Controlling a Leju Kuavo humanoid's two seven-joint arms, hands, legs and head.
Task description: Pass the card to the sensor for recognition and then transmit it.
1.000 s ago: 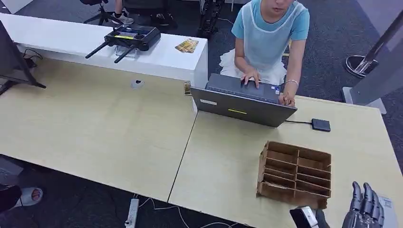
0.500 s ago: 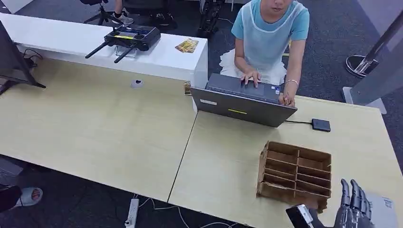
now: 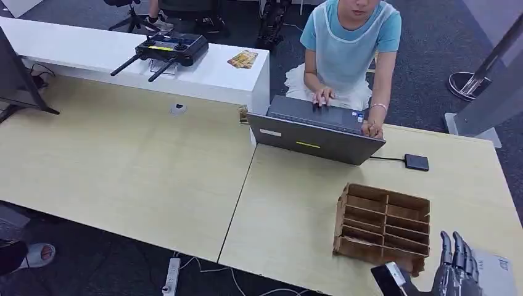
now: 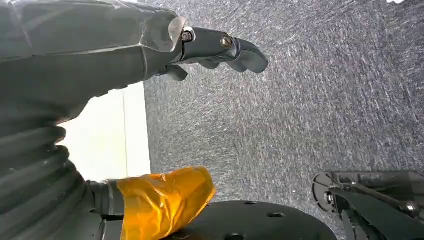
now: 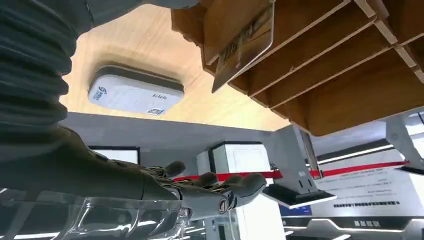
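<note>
A brown cardboard rack (image 3: 382, 223) with several slots stands on the wooden table near its front right edge. In the right wrist view a card (image 5: 243, 44) sticks out of one slot of the rack (image 5: 320, 75). A flat white and grey device (image 3: 498, 271) lies on the table to the right of the rack, seen close in the right wrist view (image 5: 135, 92). My right hand (image 3: 456, 266) is between the rack and that device, fingers straight and apart, holding nothing (image 5: 205, 192). My left hand (image 4: 220, 47) hangs over grey carpet, empty, fingers loosely spread.
A person sits across the table typing on a grey laptop (image 3: 314, 132). A small black box (image 3: 417, 162) on a cable lies right of the laptop. On the white counter are a black remote controller (image 3: 168, 48) and a card pack (image 3: 242, 59).
My right hand has shifted a little to the left, closer to the rack's front corner. The person's hand moved on the laptop keys.
</note>
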